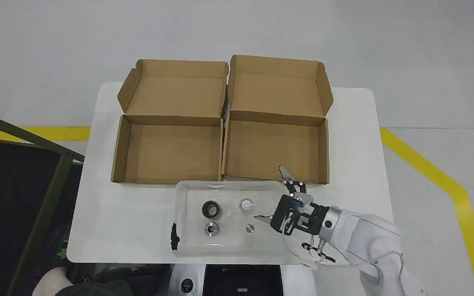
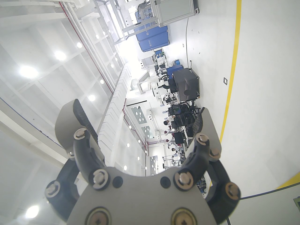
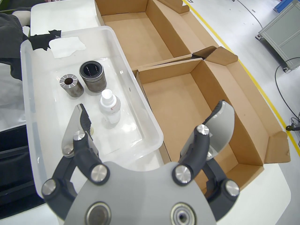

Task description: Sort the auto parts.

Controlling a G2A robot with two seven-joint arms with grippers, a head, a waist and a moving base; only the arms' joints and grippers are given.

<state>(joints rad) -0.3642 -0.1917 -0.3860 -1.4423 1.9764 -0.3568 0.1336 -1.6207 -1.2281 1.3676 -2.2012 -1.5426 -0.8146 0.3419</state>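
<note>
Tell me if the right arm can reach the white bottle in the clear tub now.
Probably yes: the right gripper hangs open over the tub, and the white bottle stands apart from the nearest metal cylinder, nothing covering it.

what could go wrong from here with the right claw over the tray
1. The small bottle stands upright and narrow, close to the open right claw. If the claw comes down slightly off line, it could topple the bottle.
2. The linear bearing and the steel bushing stand close together in the clear tray, so closing on one might knock the other over.
</note>
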